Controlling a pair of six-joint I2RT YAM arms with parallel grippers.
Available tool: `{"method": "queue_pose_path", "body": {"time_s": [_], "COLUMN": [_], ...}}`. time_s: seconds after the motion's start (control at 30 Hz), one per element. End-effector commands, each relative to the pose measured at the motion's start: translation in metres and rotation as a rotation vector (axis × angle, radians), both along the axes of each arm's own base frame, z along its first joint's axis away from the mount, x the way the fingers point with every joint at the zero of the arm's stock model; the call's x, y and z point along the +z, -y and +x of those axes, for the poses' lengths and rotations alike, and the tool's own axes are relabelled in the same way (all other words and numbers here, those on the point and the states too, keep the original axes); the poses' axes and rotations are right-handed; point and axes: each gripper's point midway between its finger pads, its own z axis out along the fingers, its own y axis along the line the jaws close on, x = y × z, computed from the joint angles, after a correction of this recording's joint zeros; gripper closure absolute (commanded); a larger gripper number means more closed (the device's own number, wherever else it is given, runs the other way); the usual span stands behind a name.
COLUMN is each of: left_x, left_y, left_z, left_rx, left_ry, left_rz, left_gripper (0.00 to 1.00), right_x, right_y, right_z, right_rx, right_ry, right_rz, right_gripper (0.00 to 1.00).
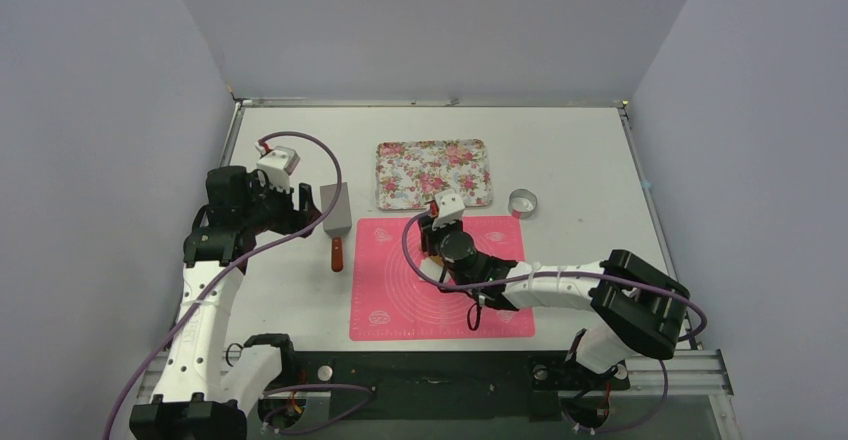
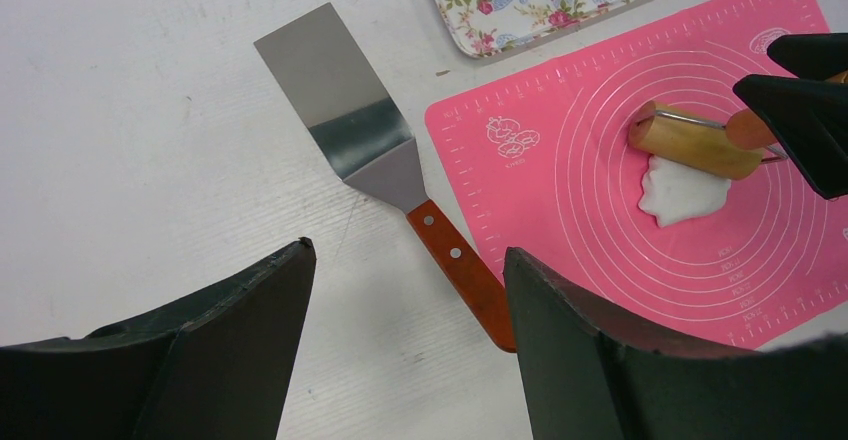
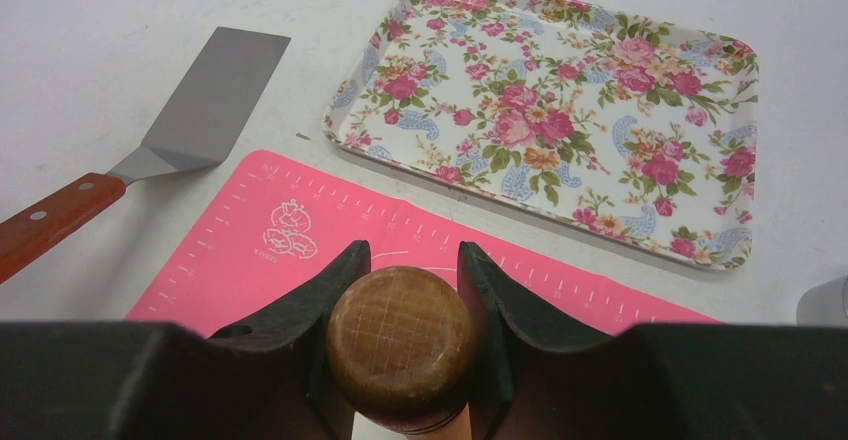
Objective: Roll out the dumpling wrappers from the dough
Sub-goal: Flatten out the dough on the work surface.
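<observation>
The dough (image 2: 683, 196) is a small ragged white patch lying on the pink mat (image 2: 560, 190). A wooden rolling pin (image 2: 694, 140) rests on its far edge. My right gripper (image 3: 413, 250) is shut on the pin's round wooden handle (image 3: 400, 345), over the mat's upper middle (image 1: 440, 235). My left gripper (image 2: 408, 250) hangs open and empty above bare table left of the mat, beside the spatula (image 2: 345, 110). No dumpling wrappers are in view.
A metal spatula with a red-brown handle (image 1: 336, 225) lies just left of the mat (image 1: 400, 300). A flowered tray (image 1: 434, 173) sits behind the mat. A metal ring cutter (image 1: 522, 203) stands to the tray's right.
</observation>
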Motion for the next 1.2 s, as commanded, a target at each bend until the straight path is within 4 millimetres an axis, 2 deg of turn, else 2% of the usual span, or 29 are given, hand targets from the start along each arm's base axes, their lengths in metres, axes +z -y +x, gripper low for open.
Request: {"method": "queue_pose_path", "body": {"time_s": [0.0, 0.4, 0.57, 0.87, 1.17], "left_x": [0.028, 0.028, 0.028, 0.028, 0.028], "left_y": [0.002, 0.002, 0.002, 0.002, 0.003], "left_z": [0.01, 0.009, 0.009, 0.008, 0.008], "left_rx": [-0.014, -0.016, -0.017, -0.018, -0.019], "left_ry": [0.087, 0.088, 0.088, 0.086, 0.089], "left_rz": [-0.012, -0.012, -0.01, -0.011, -0.011], "left_gripper": [0.32, 0.32, 0.32, 0.32, 0.32], "right_x": [-0.058, -0.067, -0.066, -0.06, -0.055], "right_y": [-0.036, -0.047, -0.056, -0.055, -0.064], "right_z": [-0.067, -0.087, -0.098, -0.102, -0.113], "right_rx": [0.201, 0.26, 0.296, 0.305, 0.342], "right_ry": [-0.259, -0.318, -0.332, -0.338, -0.351], "right_rz": [0.048, 0.079, 0.087, 0.103, 0.126], "right_gripper": [1.0, 1.0, 1.0, 1.0, 1.0]}}
